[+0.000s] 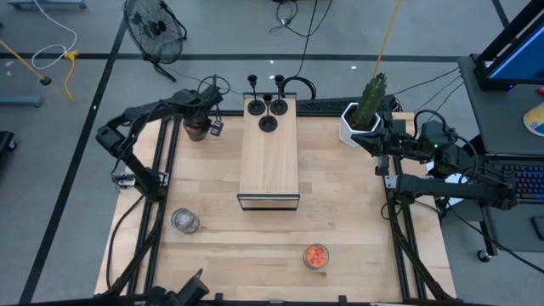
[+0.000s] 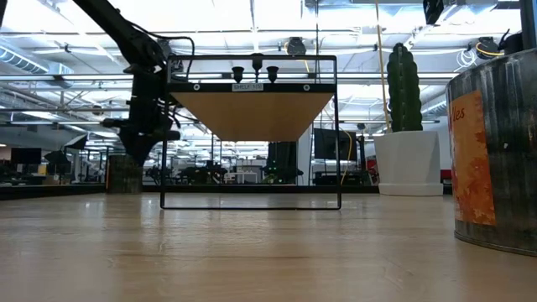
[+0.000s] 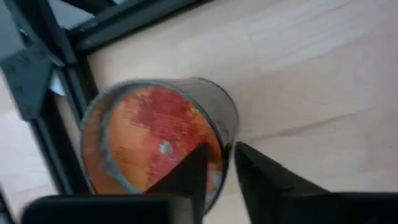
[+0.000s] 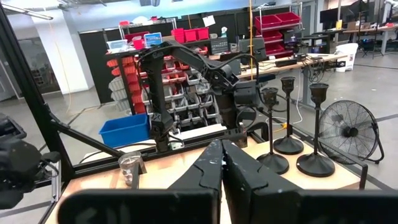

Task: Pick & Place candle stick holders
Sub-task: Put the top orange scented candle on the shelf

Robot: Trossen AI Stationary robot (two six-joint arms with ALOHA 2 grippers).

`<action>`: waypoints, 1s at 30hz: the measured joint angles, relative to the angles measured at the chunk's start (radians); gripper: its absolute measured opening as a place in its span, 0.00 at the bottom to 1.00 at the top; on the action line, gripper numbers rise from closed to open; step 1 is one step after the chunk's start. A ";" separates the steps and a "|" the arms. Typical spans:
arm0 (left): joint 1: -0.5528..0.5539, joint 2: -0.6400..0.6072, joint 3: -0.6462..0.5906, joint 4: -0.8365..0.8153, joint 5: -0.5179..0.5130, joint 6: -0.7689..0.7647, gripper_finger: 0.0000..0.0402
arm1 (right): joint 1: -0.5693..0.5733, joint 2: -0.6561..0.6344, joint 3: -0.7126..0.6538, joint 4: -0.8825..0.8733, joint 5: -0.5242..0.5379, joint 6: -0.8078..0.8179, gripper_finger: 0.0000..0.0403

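An orange-red metal cup [image 1: 197, 130] stands at the table's far left; it also shows in the left wrist view [image 3: 155, 140] and low view [image 2: 124, 174]. My left gripper [image 3: 221, 171] is closing on its rim from above. Three black candle stick holders [image 1: 267, 109] stand on their round bases on the far end of the long wooden shelf [image 1: 269, 166]. A clear-silvery cup [image 1: 184, 221] stands near left, and a second orange-red cup [image 1: 316, 256] near the front edge. My right gripper [image 4: 222, 158] is shut and empty at the table's right, beside the cactus pot. My left gripper is about to pinch the cup's wall at the rim [image 3: 227, 140], one finger [image 3: 189, 177] inside the cup and the other finger [image 3: 267, 183] outside. The fingers come from above, pointing down. In the low view the cup stands upright with its bottom on the table.
A white pot with a green cactus [image 1: 364, 115] stands at the far right, close to my right arm. The black table frame [image 3: 68, 93] runs just beside the far-left cup. The second orange-red cup [image 2: 495, 159] looms close to the low camera.
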 joint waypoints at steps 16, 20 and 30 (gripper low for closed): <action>-0.015 -0.096 -0.010 -0.026 0.021 0.013 0.01 | 0.000 0.000 0.000 0.000 0.001 0.006 0.00; -0.014 -0.142 -0.009 -0.034 0.022 0.013 0.01 | 0.000 0.000 0.000 0.000 0.001 0.006 0.00; -0.070 -0.353 -0.009 -0.134 0.144 0.031 0.00 | 0.000 0.000 0.000 0.000 0.001 0.006 0.00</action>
